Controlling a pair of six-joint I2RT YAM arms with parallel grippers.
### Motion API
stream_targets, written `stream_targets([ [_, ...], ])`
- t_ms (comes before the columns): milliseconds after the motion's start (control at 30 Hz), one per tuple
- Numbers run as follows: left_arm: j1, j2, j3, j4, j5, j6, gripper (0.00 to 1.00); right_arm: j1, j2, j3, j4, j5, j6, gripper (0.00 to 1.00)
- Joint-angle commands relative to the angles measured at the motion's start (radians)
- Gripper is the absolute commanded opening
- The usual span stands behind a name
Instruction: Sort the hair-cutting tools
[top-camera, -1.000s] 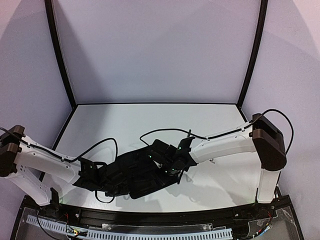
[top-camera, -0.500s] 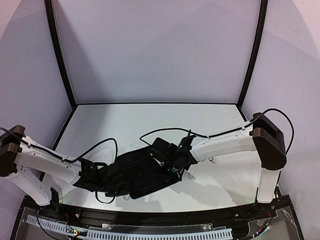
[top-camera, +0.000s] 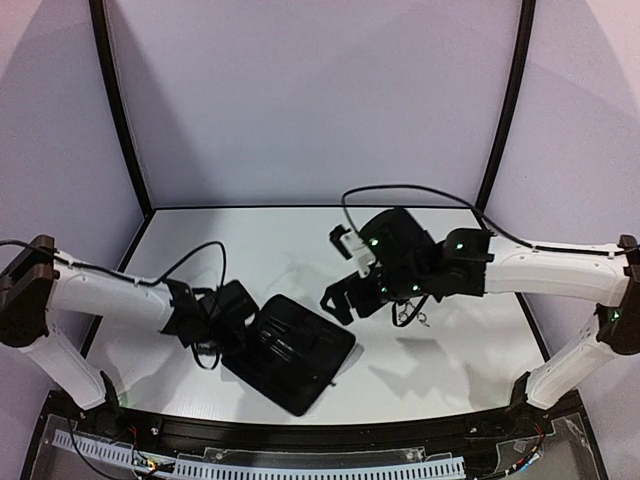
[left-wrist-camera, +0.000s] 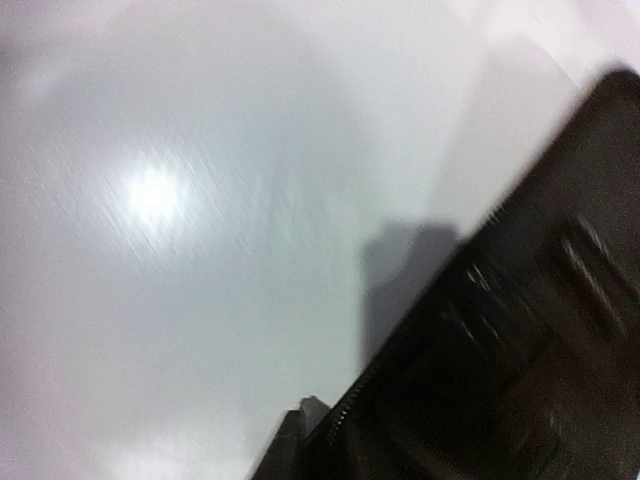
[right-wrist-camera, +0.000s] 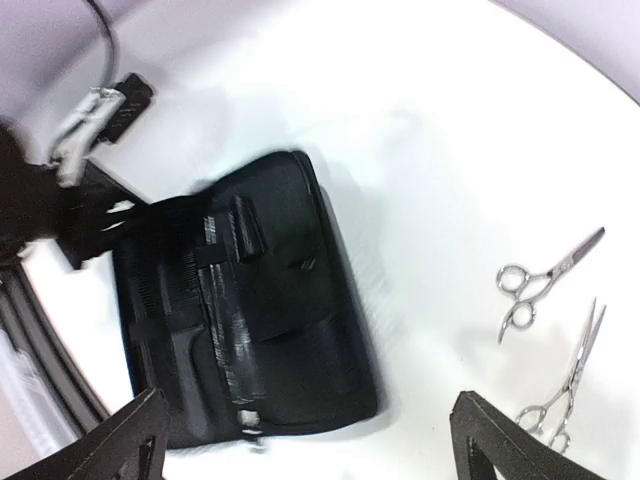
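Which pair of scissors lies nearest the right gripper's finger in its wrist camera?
The slimmer scissors lower in view, ring handles just beside the finger; the other scissors lie higher, clearly apart.

White table (top-camera: 250, 240): black case (right-wrist-camera: 250, 330) lying open; two silver scissors (right-wrist-camera: 545, 278) (right-wrist-camera: 570, 385) nearby, apart.

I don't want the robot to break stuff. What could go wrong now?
The scissors lie close beside a second pair, so the open right gripper might knock one while grabbing the other. The black case sits near the table's front edge with the left gripper at its side; a push could slide it off.
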Motion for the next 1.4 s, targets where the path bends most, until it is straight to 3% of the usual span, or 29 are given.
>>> stream_targets([
  [0, 0.100, 0.015, 0.183, -0.123, -0.121, 0.229, 0.29, -0.061, -0.018, -0.057, 0.012, -0.113, 0.119, 0.99],
  [100, 0.132, 0.018, 0.293, -0.175, -0.145, 0.269, 0.45, -0.110, -0.029, -0.082, 0.005, -0.150, 0.176, 0.99],
  [233, 0.135, -0.069, 0.310, -0.205, -0.142, 0.259, 0.87, -0.200, -0.035, -0.130, -0.075, -0.141, 0.286, 0.99],
  [300, 0.135, -0.137, 0.272, -0.229, -0.125, 0.218, 0.97, -0.247, -0.048, -0.160, -0.122, -0.120, 0.331, 0.98],
  [533, 0.135, -0.529, 0.025, -0.319, -0.106, 0.042, 0.99, -0.466, -0.064, -0.257, -0.138, -0.123, 0.297, 0.87],
  [733, 0.135, -0.753, -0.081, -0.467, -0.095, -0.069, 0.99, -0.566, 0.066, -0.156, -0.175, -0.128, 0.180, 0.74],
  [933, 0.135, -0.809, -0.114, -0.502, -0.067, -0.100, 0.99, -0.587, 0.278, 0.009, -0.209, -0.109, 0.075, 0.61],
  [1067, 0.135, -0.797, -0.123, -0.506, -0.052, -0.105, 0.99, -0.588, 0.398, 0.108, -0.237, -0.113, 0.037, 0.58],
  [1367, 0.135, -0.794, -0.141, -0.495, -0.039, -0.110, 0.99, -0.588, 0.516, 0.169, -0.286, -0.094, 0.033, 0.44],
])
